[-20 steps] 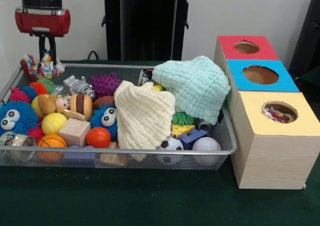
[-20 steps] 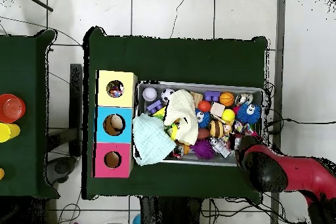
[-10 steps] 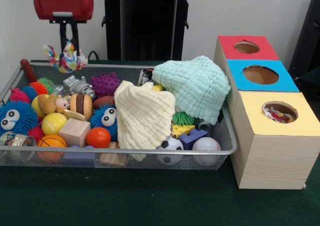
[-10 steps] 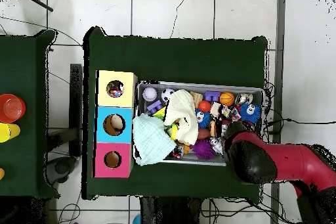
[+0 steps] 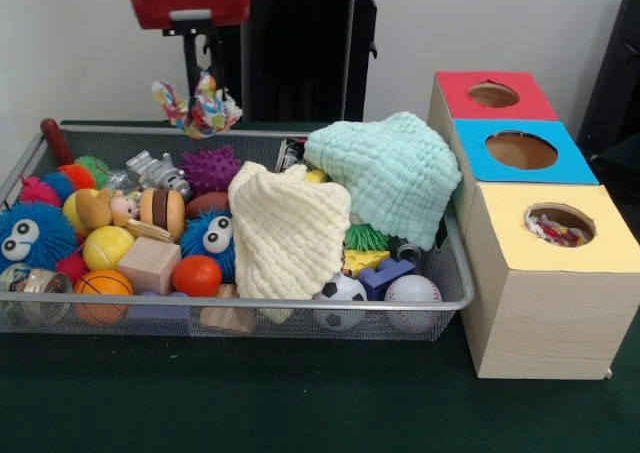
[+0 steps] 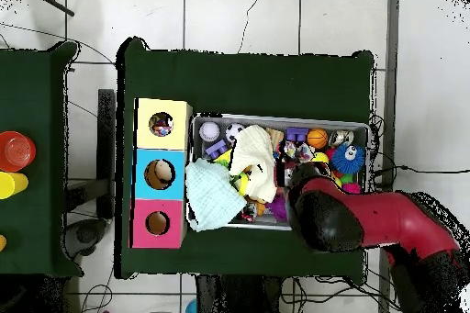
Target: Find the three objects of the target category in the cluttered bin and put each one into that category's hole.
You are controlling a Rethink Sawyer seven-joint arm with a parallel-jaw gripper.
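**Crumpled colourful wrapper held in the air over the bin's far rim**

Front view: the gripper hangs from above under its red housing, its dark fingers closed on a multicoloured crumpled wrapper. The wrapper is a thin crumpled sheet in red, yellow, green, blue and white, with its ends sticking out. It hangs clear of everything, above the far rim of the wire mesh bin, over the purple spiky ball and the grey toy car. In the bin a cream cloth lies draped at the middle and a mint green cloth spills over the right-hand end. At the left end sit a blue fuzzy ball with googly eyes, a wooden block and an orange ball. A soccer ball and a baseball lie against the near rim. Beside the bin's right end stands the wooden box with a red top, a blue top and a yellow top, each with a round hole. Something striped red and white shows inside the yellow hole.

Overhead view: the red and black arm reaches over the bin from its lower right corner and hides the gripper and most of the wrapper. Colourful wrapper shows just past the arm's black end, near the bin's middle.
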